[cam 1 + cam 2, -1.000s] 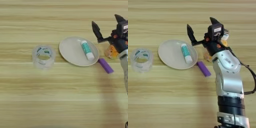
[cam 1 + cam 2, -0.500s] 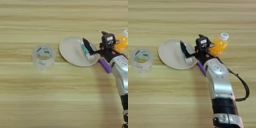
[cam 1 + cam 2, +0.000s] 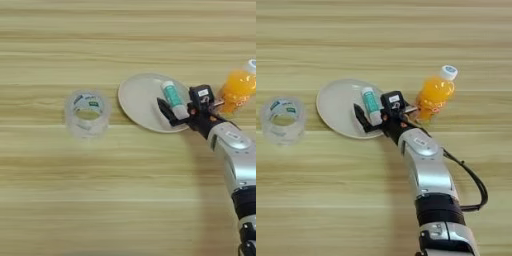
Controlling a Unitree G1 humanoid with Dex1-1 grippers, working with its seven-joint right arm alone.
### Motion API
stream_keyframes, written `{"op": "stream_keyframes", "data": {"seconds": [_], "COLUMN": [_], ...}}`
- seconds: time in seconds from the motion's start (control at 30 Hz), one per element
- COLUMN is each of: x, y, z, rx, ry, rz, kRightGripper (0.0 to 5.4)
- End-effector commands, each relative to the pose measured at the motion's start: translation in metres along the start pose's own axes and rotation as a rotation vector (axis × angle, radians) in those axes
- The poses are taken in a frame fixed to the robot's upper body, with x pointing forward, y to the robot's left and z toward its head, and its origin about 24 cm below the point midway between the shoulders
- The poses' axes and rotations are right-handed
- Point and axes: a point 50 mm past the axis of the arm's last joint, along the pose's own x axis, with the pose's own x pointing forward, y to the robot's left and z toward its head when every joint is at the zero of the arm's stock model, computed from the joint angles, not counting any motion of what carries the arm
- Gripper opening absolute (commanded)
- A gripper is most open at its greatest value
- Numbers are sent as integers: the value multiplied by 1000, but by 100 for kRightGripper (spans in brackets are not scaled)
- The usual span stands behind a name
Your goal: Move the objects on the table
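On the wood table (image 3: 125, 200), the right gripper (image 3: 375, 116) straddles the green-white tube (image 3: 370, 102), jaws wide open around it, over the plate (image 3: 336, 102).

No legible text, brand, number or sign anywhere. Teal and white marks on the core of the clear tape roll (image 3: 87, 113), at the left of the tabletop (image 3: 100, 200), too small to read. Green band on the green-white tube (image 3: 371, 104) lying on the round beige plate (image 3: 336, 105), any lettering not made out. A small white patch, perhaps a sticker, on the black housing of the right gripper (image 3: 373, 117), blank or unreadable. Orange-drink bottle (image 3: 434, 94) at the right, with white cap, showing no readable label.
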Motion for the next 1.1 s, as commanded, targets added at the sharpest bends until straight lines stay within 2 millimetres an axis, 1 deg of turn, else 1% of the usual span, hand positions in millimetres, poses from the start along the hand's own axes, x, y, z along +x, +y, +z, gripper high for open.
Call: {"op": "stream_keyframes", "data": {"seconds": [0.03, 0.43, 0.67, 0.9, 1.0, 1.1], "x": [11, 14, 14, 14, 14, 14], "y": [-9, -4, -4, -5, -5, -5], "z": [32, 28, 26, 25, 25, 24], "rx": [-19, 25, 21, 19, 16, 15], "ry": [-84, -35, -16, -10, -8, -8], "rz": [-7, 34, 42, 42, 42, 43], "kRightGripper": [537, 537, 537, 468, 427, 401]}}
